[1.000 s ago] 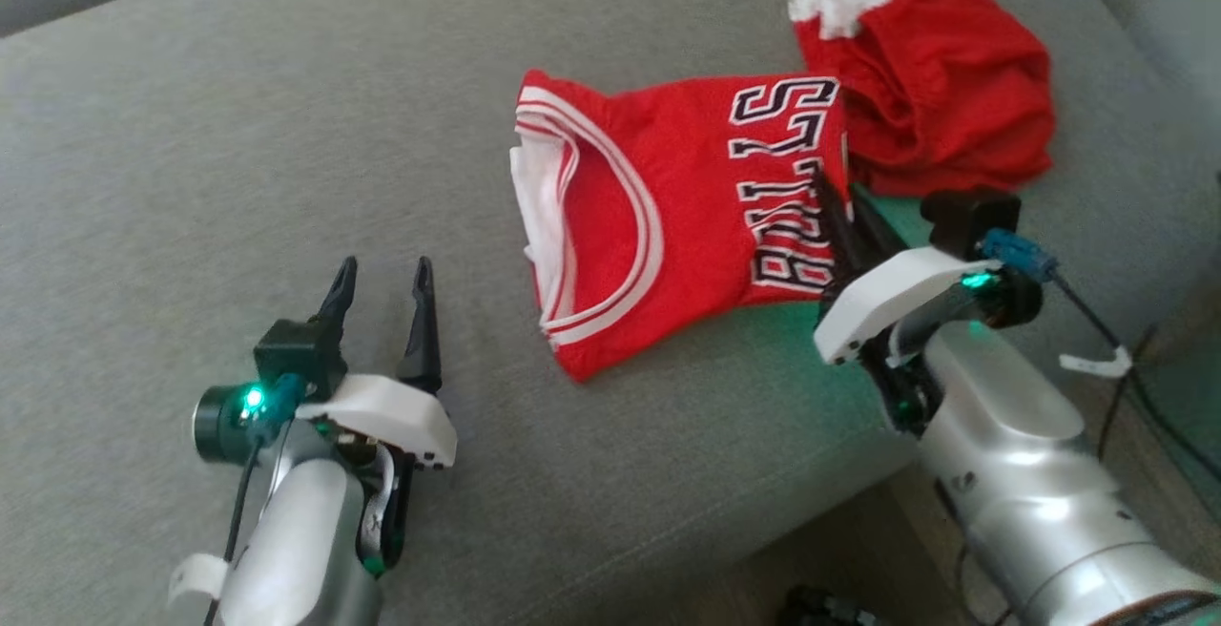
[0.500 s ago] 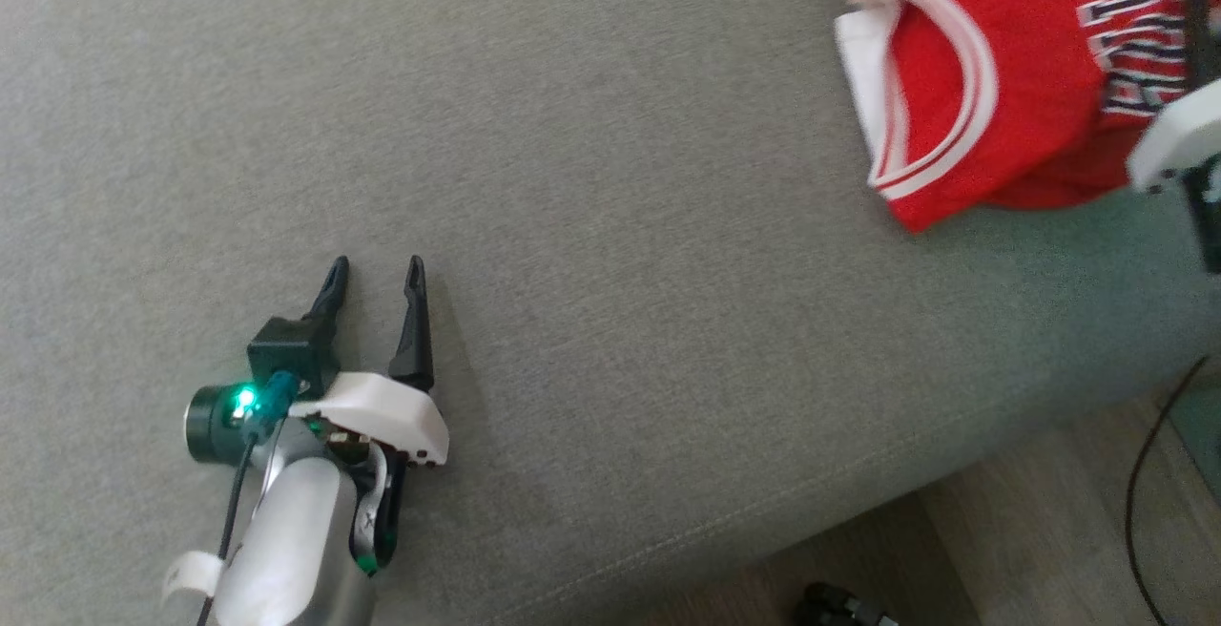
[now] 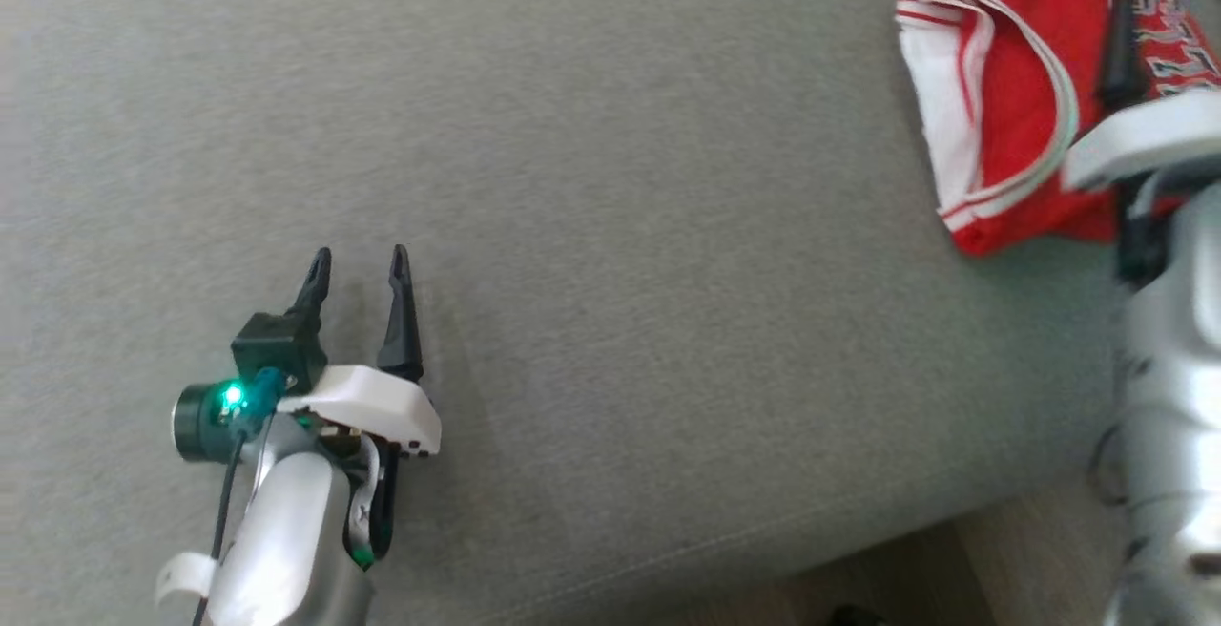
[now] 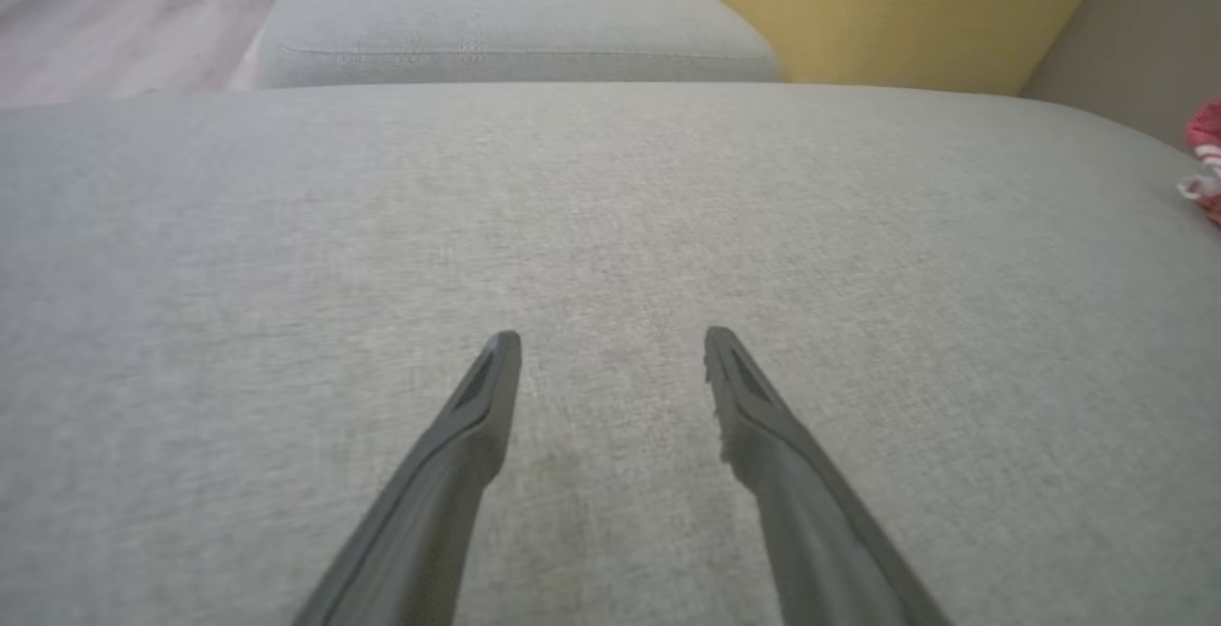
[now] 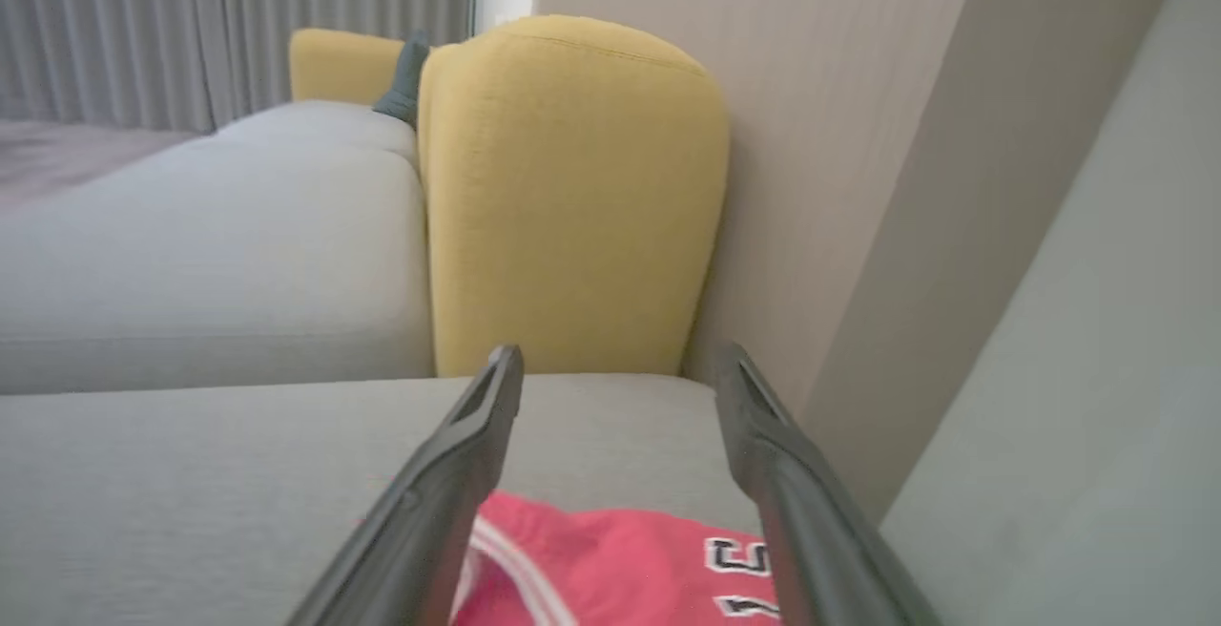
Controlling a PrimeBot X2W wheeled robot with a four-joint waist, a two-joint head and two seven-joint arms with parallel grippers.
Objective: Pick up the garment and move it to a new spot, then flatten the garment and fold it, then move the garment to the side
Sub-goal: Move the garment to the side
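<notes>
Two grippers, 1 garment, 1 sofa seat.

Item 1: garment (image 3: 1002,101). Red, white trim + stripes, white lettering w/ dark outline. Lies as a compact folded stack toward the right end of the grey seat cushion (image 3: 620,225). Judged: that's the "side" spot, fold done, task approx. at its end.

Item 2: right gripper (image 5: 618,357). Fingers spread wide, nothing between them. Hangs just above the garment, w/ the lettering visible below the fingers in right wrist view. Judged: no grip on cloth. Whether tips touch fabric, can't tell.

Item 3: left gripper (image 3: 359,256). Also wide, empty, low over bare seat, well apart from garment. Judged: parked clear so as not to drag cloth.

Surroundings: yellow cushion (image 5: 572,197) upright at seat's back, beside a taupe panel (image 5: 839,130). Second grey seat (image 5: 191,244) beyond it. Curtains (image 5: 238,25) behind. Wood floor (image 3: 1030,550) below seat's front edge.

Obstructions: right forearm (image 3: 1169,368) covers part of garment in head view, so full fold outline not checkable. Risk: fingertips sit right over the stack, so a sloppy withdrawal could snag trim & undo the fold.
</notes>
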